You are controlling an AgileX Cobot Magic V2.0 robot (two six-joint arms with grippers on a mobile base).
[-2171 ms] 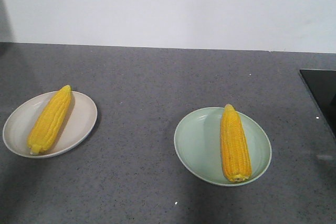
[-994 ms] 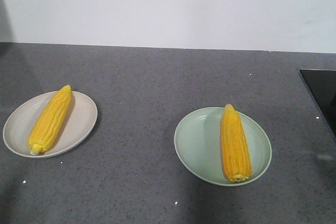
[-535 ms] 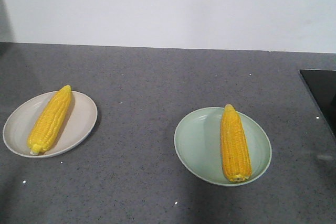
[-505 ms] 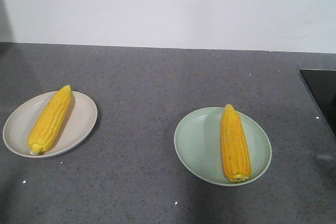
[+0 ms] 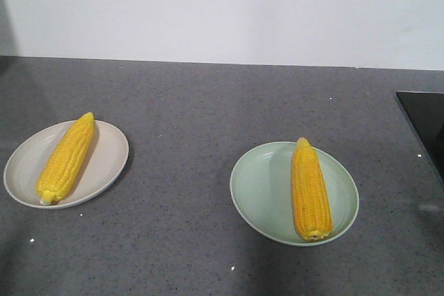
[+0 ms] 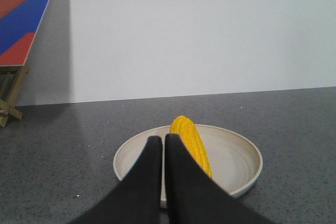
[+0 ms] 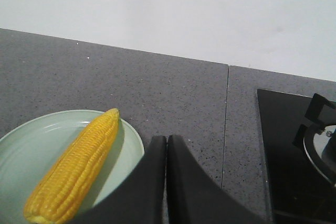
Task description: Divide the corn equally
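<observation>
A: Corn first: one cob (image 5: 66, 157) lies slantwise on the beige plate (image 5: 107, 171) at the left of the grey countertop (image 5: 208, 102), and the other cob (image 5: 309, 188) lies lengthwise on the pale green plate (image 5: 257, 192) to the right, pointed end toward the wall.

B: So one each. Judging by that, the share-out looks done already?

A: I'd say so. Two plates well apart, a single cob on each, nothing loose on the counter between them.

B: And the arms?

A: Neither shows in the front view. The left wrist view has the left gripper (image 6: 163, 145) with its black fingers pressed together, nothing between them, held back from the beige plate's near rim with the cob beyond it. The right gripper (image 7: 166, 148) is likewise closed and empty, just beside the green plate's edge, over bare counter.

B: Why closed and pulled back?

A: My guess is they're parked: nothing left to carry, so they sit clear of the plates rather than over the corn.

B: Anything else about?

A: A black cooktop (image 7: 283, 150) at the right, with part of a burner (image 7: 323, 140) visible, well away from both plates
</observation>
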